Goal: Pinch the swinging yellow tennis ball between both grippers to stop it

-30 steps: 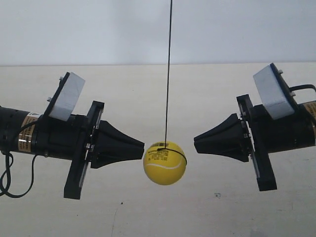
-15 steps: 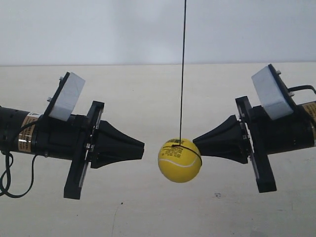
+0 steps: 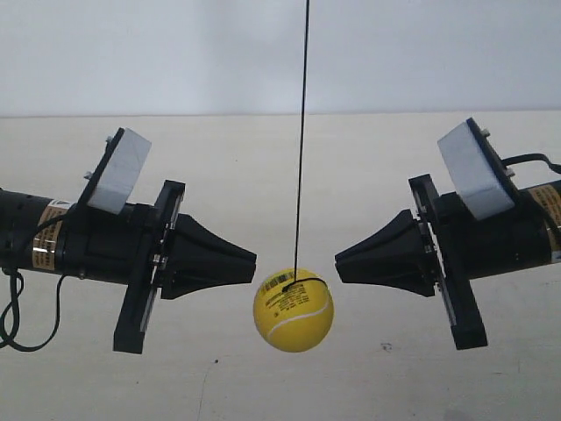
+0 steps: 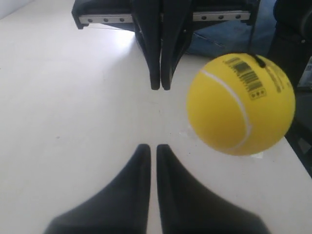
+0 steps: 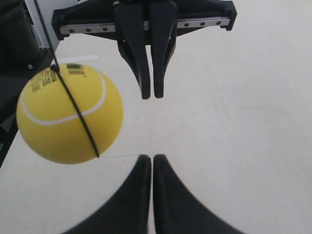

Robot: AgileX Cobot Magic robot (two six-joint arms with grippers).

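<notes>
Now my left end effector point(image 4: 148, 146) and right end effector point(image 5: 146, 157) are both closed, gripping nothing, tips facing. The yellow tennis ball point(image 3: 293, 309) hangs by its string point(image 3: 302, 132) at lower centre, between them, slightly below both tips.

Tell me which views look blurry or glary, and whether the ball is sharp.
Exterior view: even, soft light, the yellow tennis ball crisp, no motion smear. Left wrist view: the left gripper is out of focus, bright washed-out patch on the table. Right wrist view: the right gripper equally soft.
</notes>
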